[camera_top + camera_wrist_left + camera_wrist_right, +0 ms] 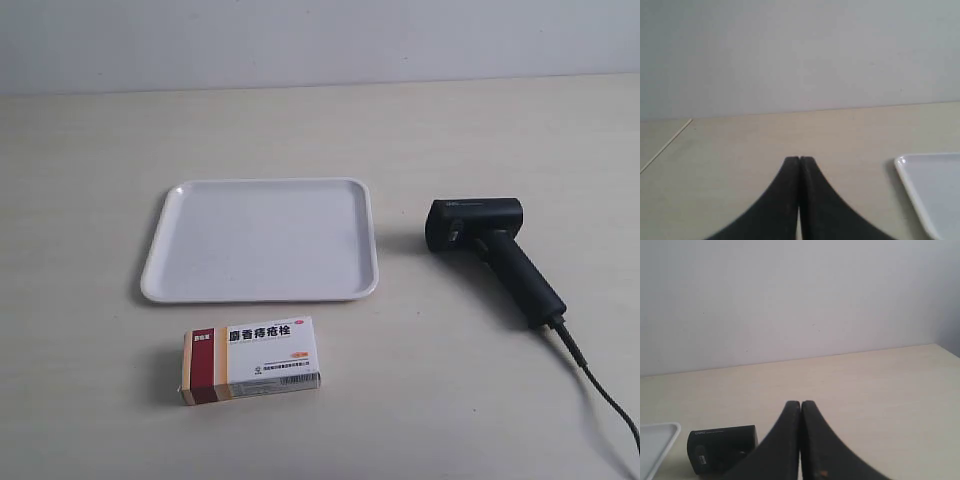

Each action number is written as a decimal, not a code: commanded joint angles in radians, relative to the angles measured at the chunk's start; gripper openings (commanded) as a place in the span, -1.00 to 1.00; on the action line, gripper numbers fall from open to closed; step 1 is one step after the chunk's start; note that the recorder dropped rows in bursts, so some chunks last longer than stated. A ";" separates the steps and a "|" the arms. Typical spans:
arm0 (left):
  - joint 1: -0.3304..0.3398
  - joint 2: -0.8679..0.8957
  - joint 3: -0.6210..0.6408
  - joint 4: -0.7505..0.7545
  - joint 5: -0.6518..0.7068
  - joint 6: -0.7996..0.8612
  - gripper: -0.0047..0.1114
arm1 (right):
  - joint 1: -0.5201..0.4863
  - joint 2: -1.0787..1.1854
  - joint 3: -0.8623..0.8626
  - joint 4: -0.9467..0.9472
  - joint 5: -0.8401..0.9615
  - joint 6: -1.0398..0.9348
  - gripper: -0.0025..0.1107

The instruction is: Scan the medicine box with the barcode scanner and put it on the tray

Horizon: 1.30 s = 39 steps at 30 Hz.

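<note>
Exterior view shows nothing done: the medicine box lies on the table just in front of the tray, which holds nothing, and the barcode scanner lies untouched beside the tray, its cable trailing off. Picking up, scanning and placing all remain. Neither arm appears there. Left gripper and right gripper both hang above the table, fingers pressed together, holding nothing.
</note>
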 commanded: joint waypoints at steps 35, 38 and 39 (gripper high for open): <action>0.002 0.226 -0.137 -0.005 -0.424 -0.392 -0.92 | -0.005 -0.007 0.004 0.135 -0.035 0.096 -0.96; -0.013 0.489 -0.221 0.122 -0.344 -0.458 -0.92 | -0.005 -0.007 0.004 0.135 -0.032 0.096 -0.96; -0.032 0.583 -0.251 0.204 -0.309 -0.509 -0.92 | -0.005 -0.007 0.004 0.135 -0.032 0.096 -0.96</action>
